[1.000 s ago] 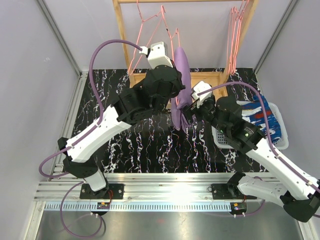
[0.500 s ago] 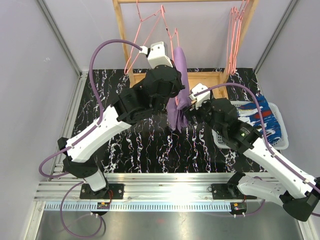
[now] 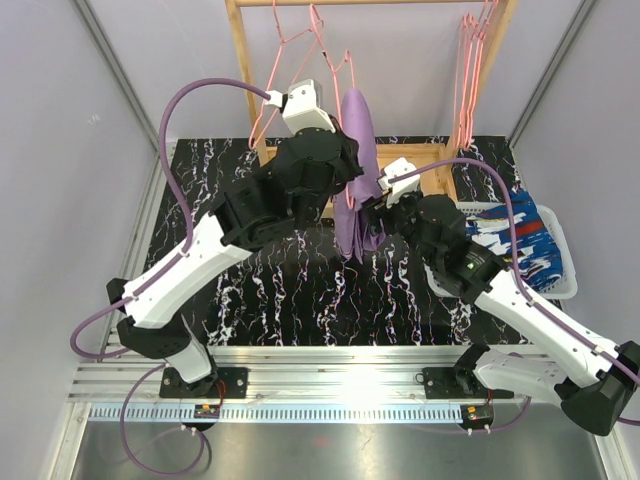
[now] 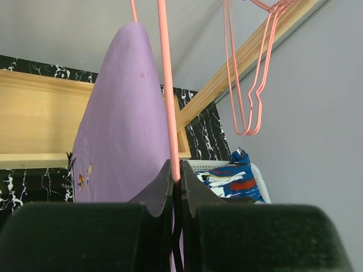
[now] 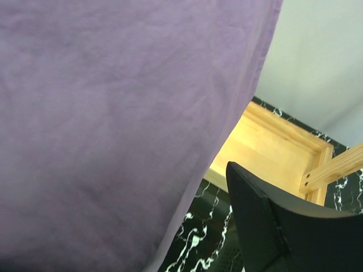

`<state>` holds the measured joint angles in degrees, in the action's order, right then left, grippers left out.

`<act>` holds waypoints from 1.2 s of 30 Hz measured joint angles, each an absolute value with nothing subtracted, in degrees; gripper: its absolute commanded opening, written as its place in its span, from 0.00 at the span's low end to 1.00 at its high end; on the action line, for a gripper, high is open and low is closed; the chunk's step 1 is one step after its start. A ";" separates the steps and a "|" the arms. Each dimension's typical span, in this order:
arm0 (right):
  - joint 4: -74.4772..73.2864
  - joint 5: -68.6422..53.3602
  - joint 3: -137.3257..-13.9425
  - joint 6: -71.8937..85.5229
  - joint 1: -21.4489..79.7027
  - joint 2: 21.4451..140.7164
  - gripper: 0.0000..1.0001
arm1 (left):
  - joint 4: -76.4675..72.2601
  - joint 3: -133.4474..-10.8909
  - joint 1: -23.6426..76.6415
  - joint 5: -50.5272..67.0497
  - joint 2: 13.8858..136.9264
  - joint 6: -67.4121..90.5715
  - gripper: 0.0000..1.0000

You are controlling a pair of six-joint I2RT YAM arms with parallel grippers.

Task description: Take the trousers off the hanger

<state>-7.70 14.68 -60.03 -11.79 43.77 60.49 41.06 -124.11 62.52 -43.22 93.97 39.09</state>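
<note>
The lilac trousers (image 3: pixel 357 140) hang folded over a pink wire hanger (image 3: pixel 325 45) on the wooden rack. My left gripper (image 4: pixel 176 171) is shut on the hanger's thin wire (image 4: pixel 168 85), right beside the lilac cloth (image 4: pixel 119 124). My right gripper (image 3: pixel 373 213) is at the lower right edge of the hanging trousers. In the right wrist view the lilac cloth (image 5: pixel 113 113) fills the left and hides one finger. The other finger (image 5: pixel 258 224) stands apart from the cloth, so the jaws are open. The dark blue patterned trousers (image 3: pixel 515 235) lie in the white basket.
The white basket (image 3: pixel 441 284) sits at the right of the black marbled table. The rack's wooden post (image 3: pixel 240 70) and base frame (image 3: pixel 428 158) stand at the back. Spare pink hangers (image 3: pixel 468 70) hang at the rack's right end. Grey walls close in both sides.
My right gripper has moved only slightly beside the lilac trousers, its jaws narrowing a little. The left arm has shifted slightly left, still holding the hanger.
</note>
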 measured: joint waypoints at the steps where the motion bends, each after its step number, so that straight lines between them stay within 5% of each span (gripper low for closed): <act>1: -6.04 15.03 -59.42 -12.21 43.77 60.47 0.70 | 41.08 -124.11 62.52 -43.24 93.76 39.20 0.00; 20: 16.84 3.09 -52.71 -23.20 43.79 60.84 0.67 | 41.32 -125.43 62.28 -43.05 92.73 40.18 0.00; 36: 13.85 -0.64 -46.48 -12.91 44.23 55.75 0.77 | 43.24 -125.95 58.00 -39.51 90.74 41.71 0.00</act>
<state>13.85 -0.64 -46.48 -12.91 44.23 55.75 43.24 -125.95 58.00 -39.51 90.74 41.71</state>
